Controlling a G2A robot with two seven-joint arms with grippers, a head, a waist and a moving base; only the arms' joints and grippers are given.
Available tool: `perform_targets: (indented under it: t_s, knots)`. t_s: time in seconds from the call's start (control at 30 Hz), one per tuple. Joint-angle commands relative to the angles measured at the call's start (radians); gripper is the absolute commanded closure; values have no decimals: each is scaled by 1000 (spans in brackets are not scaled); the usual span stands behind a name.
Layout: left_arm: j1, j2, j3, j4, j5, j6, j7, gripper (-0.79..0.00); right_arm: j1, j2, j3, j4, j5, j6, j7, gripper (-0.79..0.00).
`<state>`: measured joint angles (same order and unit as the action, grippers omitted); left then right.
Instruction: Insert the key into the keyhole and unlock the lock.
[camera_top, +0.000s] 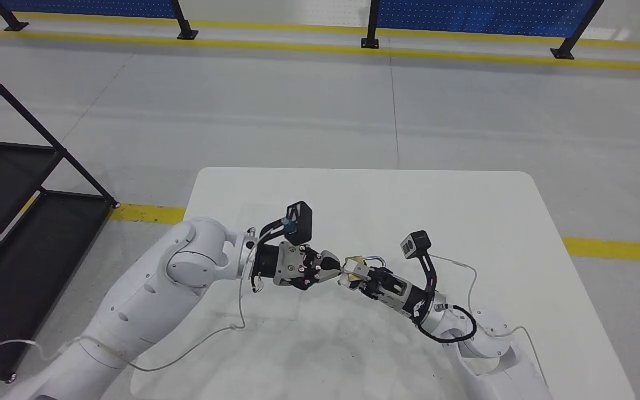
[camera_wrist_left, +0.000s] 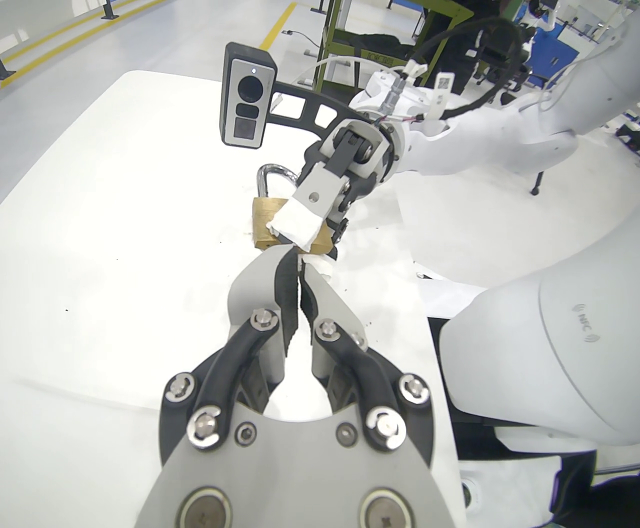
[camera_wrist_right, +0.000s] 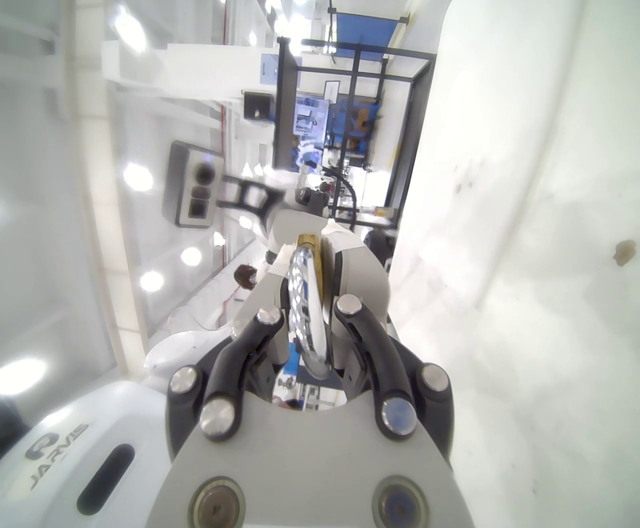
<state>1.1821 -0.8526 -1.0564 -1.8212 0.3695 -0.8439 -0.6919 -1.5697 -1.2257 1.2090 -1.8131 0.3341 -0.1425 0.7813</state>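
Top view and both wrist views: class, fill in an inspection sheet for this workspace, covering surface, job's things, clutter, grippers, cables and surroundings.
Surface: white table, a few small specks.
Job's things: brass padlock, clamped in the right gripper.
Clutter: nothing seen.
Grippers: right gripper shut on padlock; left gripper shut, tips at the padlock's base.
Cables: white cable hanging from the left arm; black cable looped at the right arm.
Surroundings: black rack, yellow floor line, blue barriers.
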Motion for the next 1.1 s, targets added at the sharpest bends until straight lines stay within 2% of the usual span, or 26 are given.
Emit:
perform_targets:
  t_s: [0.0,0.37,0.4,0.47,0.77,1.07]
  knots:
    - [2,0,-2,-2,8,2,4,0,0,0,0,0,0,0,0,0]
    - [13,2,-8,-10,25,6,22,0,0,0,0,0,0,0,0,0]
    - [14,2,-9,-10,26,8,23,-34,0,0,0,0,0,0,0,0]
    - [16,2,-10,-12,24,11,25,-785,0,0,0,0,0,0,0,0]
    - [32,9,-42,-16,24,14,33,-785,0,0,0,0,0,0,0,0]
    - [101,30,-135,-32,22,15,48,-785,0,0,0,0,0,0,0,0]
